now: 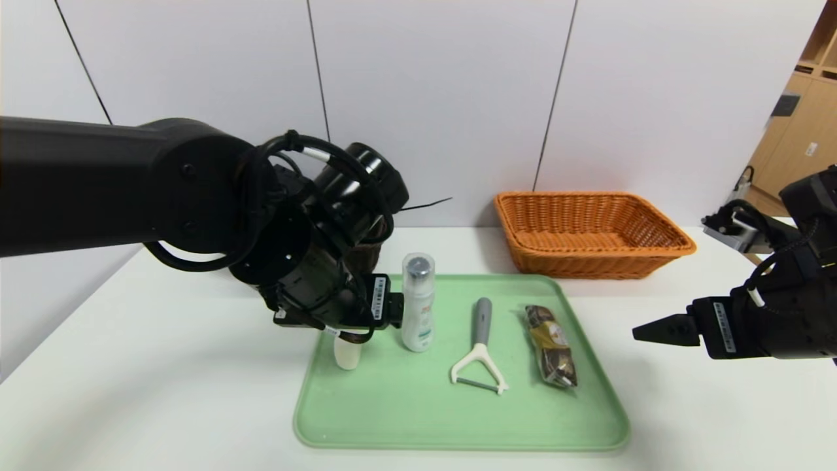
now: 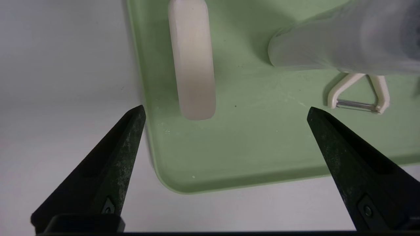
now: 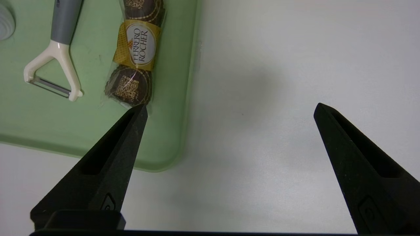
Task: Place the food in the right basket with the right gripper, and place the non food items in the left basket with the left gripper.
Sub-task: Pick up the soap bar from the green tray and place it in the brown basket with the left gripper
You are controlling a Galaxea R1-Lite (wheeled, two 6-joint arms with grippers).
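On the green tray (image 1: 458, 418) lie a cream stick-shaped item (image 1: 346, 355), an upright white bottle (image 1: 418, 304), a grey-handled peeler (image 1: 480, 353) and a Ferrero Rocher chocolate pack (image 1: 551, 345). My left gripper (image 2: 225, 109) hangs open over the tray's near left corner, just short of the cream item (image 2: 193, 65), with nothing between its fingers. Right of the tray, above bare table, my right gripper (image 1: 654, 329) is open and empty (image 3: 229, 105), one fingertip beside the chocolate pack (image 3: 136, 55). The orange right basket (image 1: 588, 265) stands behind the tray.
A dark wicker basket (image 1: 363, 252) is mostly hidden behind my left arm at the back left. The white table (image 1: 131, 392) stretches on both sides of the tray. A white wall closes the back, and wooden cabinets (image 1: 794, 137) stand at the far right.
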